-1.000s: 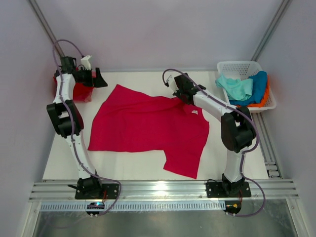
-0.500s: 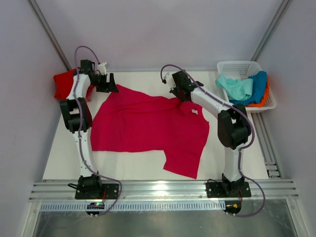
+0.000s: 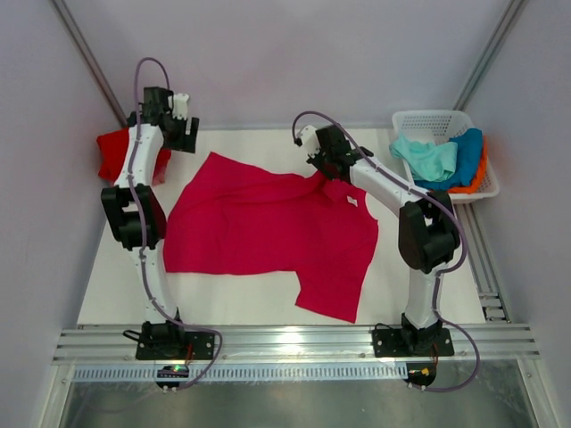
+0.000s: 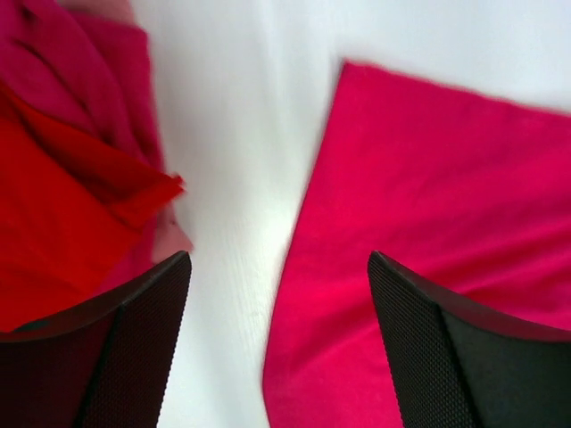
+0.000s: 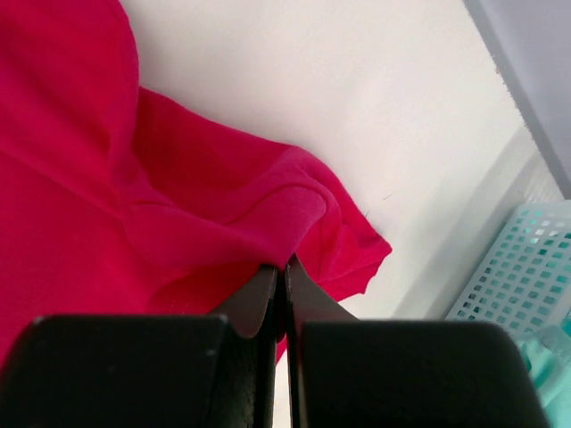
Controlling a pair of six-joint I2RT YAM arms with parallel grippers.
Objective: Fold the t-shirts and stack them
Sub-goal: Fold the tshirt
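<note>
**Right pincer clenched on the crimson t-shirt; left pincer released**

The surface carries the crimson t-shirt spread nearly flat across its middle. One sleeve trails toward the near edge. The far edge is bunched where the right pincer grips a fold of cloth by the neckline.

In the far right corner the white basket holds mint-green, blue and orange t-shirts in a heap. At the far left lies a red t-shirt, bundled, near the spread shirt's corner but not touching it. The left pincer hangs above the bare strip between the two, jaws wide and holding nothing.

The step looks like squaring the shirt before the first fold. To do it well, the left pincer should:

- come down on the far-left corner of the crimson cloth
- pinch a single layer
- draw away from the right grip until the far edge runs straight

Staying low would let the cloth slide rather than billow. It should also keep clear of the red bundle just beside it.
</note>
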